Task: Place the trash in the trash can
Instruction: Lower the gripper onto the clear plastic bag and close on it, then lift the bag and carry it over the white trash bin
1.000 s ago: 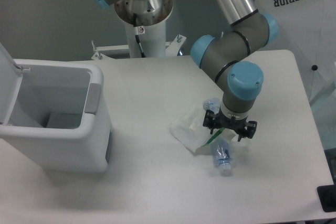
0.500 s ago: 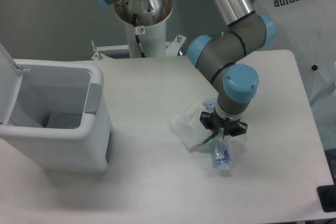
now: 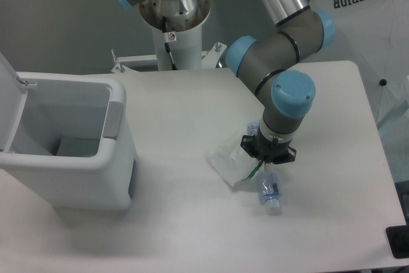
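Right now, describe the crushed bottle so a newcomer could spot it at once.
Start at the open white trash can on the table's left, then look right to the blue-capped arm bending down mid-table. Just below its gripper lies the crushed bottle, beside a crumpled white wrapper. Unlike the wrapper, it is clear, with a bluish label.

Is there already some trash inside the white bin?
No, the trash can is open and looks empty, while the wrapper and the bottle lie on the table.

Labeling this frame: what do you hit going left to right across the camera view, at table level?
trash can → white wrapper → crushed bottle. The gripper sits over the wrapper and bottle, so I left it out of the order.
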Robot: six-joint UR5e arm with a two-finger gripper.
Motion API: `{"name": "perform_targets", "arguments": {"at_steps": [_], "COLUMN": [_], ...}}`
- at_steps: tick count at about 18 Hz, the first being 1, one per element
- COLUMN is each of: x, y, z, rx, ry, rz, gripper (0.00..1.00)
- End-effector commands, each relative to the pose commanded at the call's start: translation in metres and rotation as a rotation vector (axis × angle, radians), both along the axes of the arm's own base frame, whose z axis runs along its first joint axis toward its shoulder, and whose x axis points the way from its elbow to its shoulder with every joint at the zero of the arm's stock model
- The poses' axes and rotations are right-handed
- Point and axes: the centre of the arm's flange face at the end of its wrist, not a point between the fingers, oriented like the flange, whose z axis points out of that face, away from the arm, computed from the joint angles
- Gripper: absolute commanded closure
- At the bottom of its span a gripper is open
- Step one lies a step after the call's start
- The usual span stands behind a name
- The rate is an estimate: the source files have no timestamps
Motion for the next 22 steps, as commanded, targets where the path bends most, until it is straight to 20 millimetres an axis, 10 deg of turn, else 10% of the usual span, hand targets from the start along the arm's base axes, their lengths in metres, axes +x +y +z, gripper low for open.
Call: {"name": "perform_targets", "arguments": {"at_steps": [22], "x": [0.111], "y": [0.003], "z": [0.296], "rx": [0.673], "ry": [-0.109], "rz": [0.022], "gripper": [0.98]}}
